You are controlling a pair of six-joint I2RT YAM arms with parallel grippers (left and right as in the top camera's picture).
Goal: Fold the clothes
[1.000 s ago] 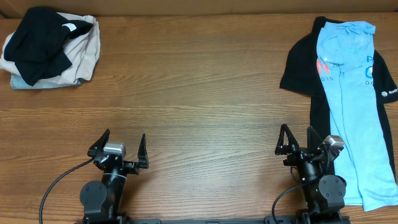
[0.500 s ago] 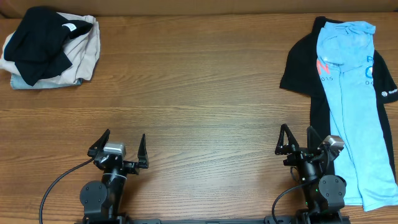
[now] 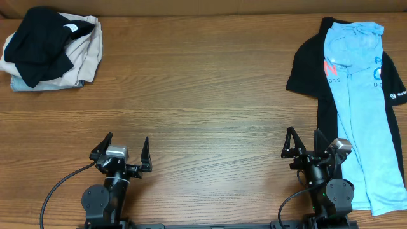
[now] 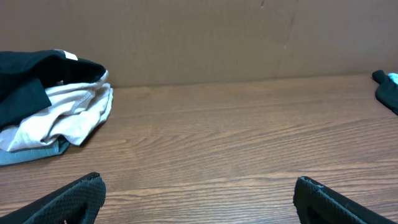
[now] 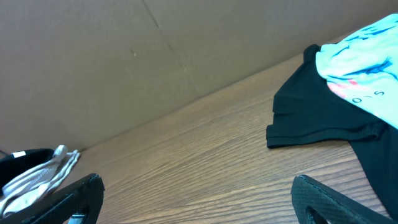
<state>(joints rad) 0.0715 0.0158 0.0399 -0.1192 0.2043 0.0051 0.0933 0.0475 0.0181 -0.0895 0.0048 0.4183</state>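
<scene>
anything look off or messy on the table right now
Nothing is spilled or damaged. The far-left pile is crumpled rather than folded: a black garment is bunched over a beige garment. On the right, a light blue shirt lies lengthwise on top of a spread black shirt.

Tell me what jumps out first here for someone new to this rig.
A light blue shirt lies spread lengthwise on top of a black shirt along the table's right side. A rumpled heap of clothes, black over beige, sits in the far left corner. The left gripper and right gripper sit at the near edge, both open and empty.
</scene>
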